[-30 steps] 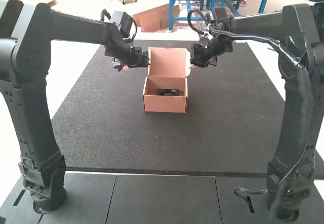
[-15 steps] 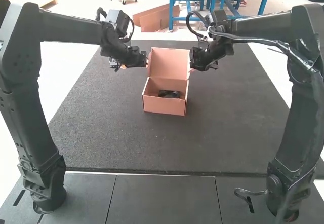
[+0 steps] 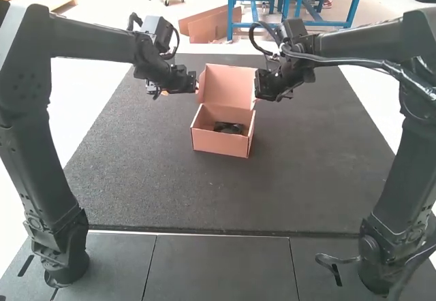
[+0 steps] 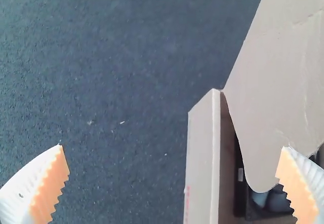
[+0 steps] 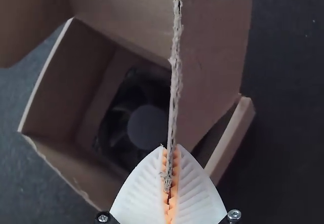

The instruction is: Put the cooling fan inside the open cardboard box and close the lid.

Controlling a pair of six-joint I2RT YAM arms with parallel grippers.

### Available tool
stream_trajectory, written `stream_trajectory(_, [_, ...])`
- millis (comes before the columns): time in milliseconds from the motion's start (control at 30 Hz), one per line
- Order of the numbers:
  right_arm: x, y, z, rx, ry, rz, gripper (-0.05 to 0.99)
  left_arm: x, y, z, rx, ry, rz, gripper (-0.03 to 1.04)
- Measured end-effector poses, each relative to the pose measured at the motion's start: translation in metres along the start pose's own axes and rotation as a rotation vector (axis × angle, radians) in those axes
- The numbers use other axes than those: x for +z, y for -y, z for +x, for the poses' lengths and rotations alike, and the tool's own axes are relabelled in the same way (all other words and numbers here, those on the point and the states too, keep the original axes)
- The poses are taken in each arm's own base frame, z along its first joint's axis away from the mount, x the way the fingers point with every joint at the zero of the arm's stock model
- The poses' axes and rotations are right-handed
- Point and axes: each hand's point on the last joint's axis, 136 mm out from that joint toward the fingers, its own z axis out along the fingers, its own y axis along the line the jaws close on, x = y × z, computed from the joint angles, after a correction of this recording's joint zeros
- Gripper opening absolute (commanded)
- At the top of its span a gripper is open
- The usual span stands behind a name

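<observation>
The open cardboard box [image 3: 221, 139] stands mid-mat with its lid [image 3: 229, 86] upright at the back. The black cooling fan [image 3: 227, 127] lies on the box floor; in the right wrist view the fan [image 5: 135, 125] sits below the held flap. My right gripper [image 3: 258, 91] is shut on the lid's right side flap [image 5: 174, 57], the cardboard edge pinched between its pads [image 5: 163, 181]. My left gripper [image 3: 193, 83] is open at the lid's left edge; its fingers [image 4: 43, 186] stand wide either side of the left flap [image 4: 202, 158], not touching it.
A dark mat [image 3: 122, 171] covers the table around the box, with free room in front and to both sides. Flat cardboard pieces [image 3: 208, 22] lie beyond the mat's far edge.
Both arms have shifted slightly. The right gripper, still holding the flap, has edged toward the box, and the box has turned a little.
</observation>
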Motion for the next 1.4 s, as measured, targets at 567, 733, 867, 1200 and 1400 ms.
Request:
stream_trajectory(567, [0.012, -0.007, 0.014, -0.063, 0.028, 0.035, -0.01, 0.008, -0.005, 0.019, 0.0, -0.012, -0.003, 0.97])
stream_trajectory(733, [0.007, -0.011, 0.018, -0.092, 0.056, 0.045, -0.01, 0.011, -0.006, 0.022, 0.0, -0.008, -0.002, 0.97])
stream_trajectory(867, [0.007, -0.014, 0.025, -0.111, 0.055, 0.051, -0.01, 0.012, -0.007, 0.026, -0.001, -0.011, -0.003, 0.97])
stream_trajectory(1200, [0.01, -0.012, 0.024, -0.131, 0.077, 0.06, -0.01, 0.016, -0.012, 0.029, -0.007, 0.006, -0.005, 0.97])
stream_trajectory(1400, [0.013, -0.01, 0.031, -0.141, 0.069, 0.065, -0.01, 0.018, -0.011, 0.031, -0.007, 0.012, 0.004, 0.97])
